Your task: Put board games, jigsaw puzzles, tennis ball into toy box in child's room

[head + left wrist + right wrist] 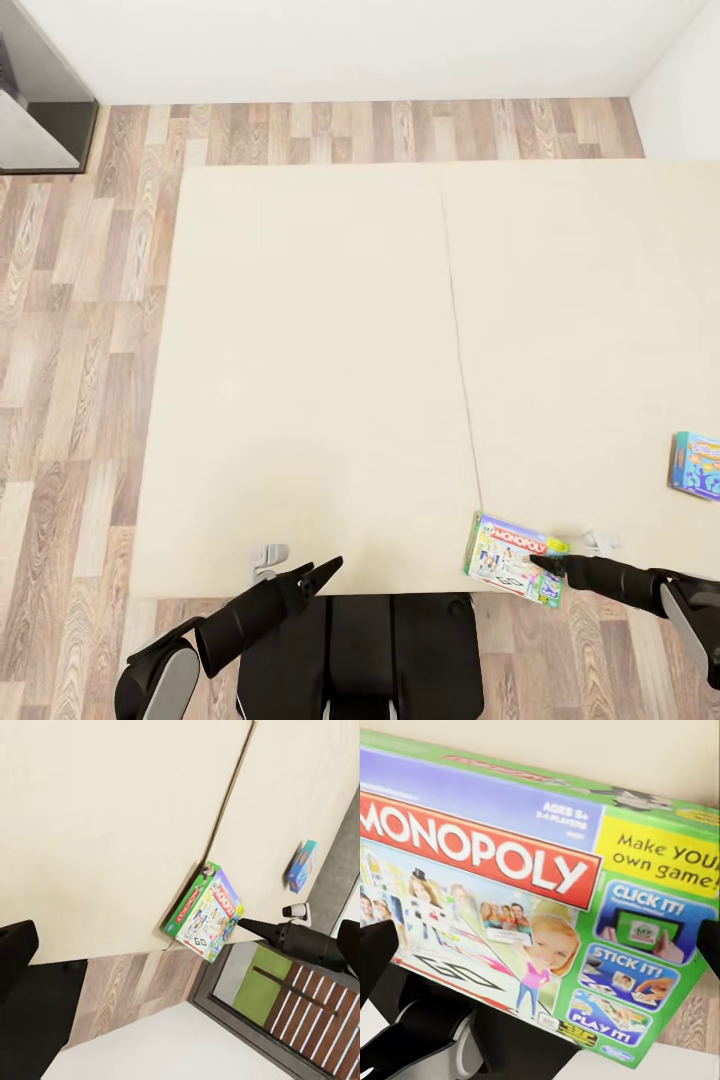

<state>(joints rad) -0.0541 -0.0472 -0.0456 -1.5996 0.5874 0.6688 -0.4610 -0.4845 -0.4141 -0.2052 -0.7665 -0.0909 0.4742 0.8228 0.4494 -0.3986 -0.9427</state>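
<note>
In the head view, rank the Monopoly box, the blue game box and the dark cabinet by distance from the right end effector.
1. Monopoly box: at the right end effector tips, on the bed's near edge.
2. Blue game box: farther right on the bed.
3. Dark cabinet: far left corner, farthest.

Bed (300, 380) mostly open (Monopoly box (512, 558) edgeward).

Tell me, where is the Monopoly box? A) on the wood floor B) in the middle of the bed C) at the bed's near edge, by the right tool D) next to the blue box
C: the Monopoly box lies at the bed's near edge, with the right tool at it.
</note>
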